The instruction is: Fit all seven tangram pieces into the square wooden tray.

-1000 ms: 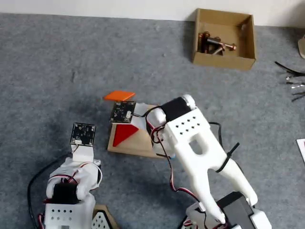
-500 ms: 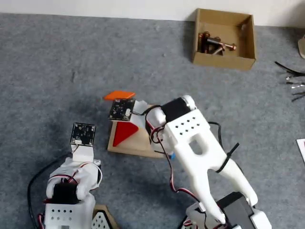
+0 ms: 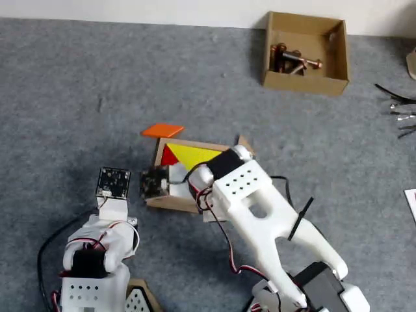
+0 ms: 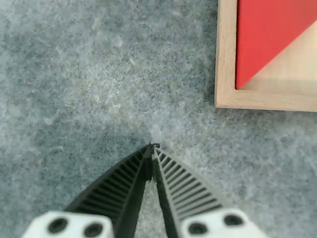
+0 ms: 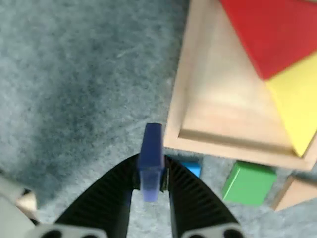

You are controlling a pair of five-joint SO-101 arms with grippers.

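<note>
Blue tangram piece (image 5: 151, 158): hanging clamped in right tool (image 5: 151, 167), needing lifting over tray (image 5: 179, 94) rim, then laying flat; left tool (image 4: 153, 148) pinched together.

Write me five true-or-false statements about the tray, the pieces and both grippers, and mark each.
1. The right gripper holds a dark blue piece in its jaws. True.
2. The left gripper has its jaws wide open. False: they are shut on nothing.
3. The orange piece lies in the wooden tray. False: it lies on the carpet outside it.
4. A red triangle and a yellow triangle lie in the tray. True.
5. The green piece lies in the tray. False: it lies outside, beside the rim.
</note>
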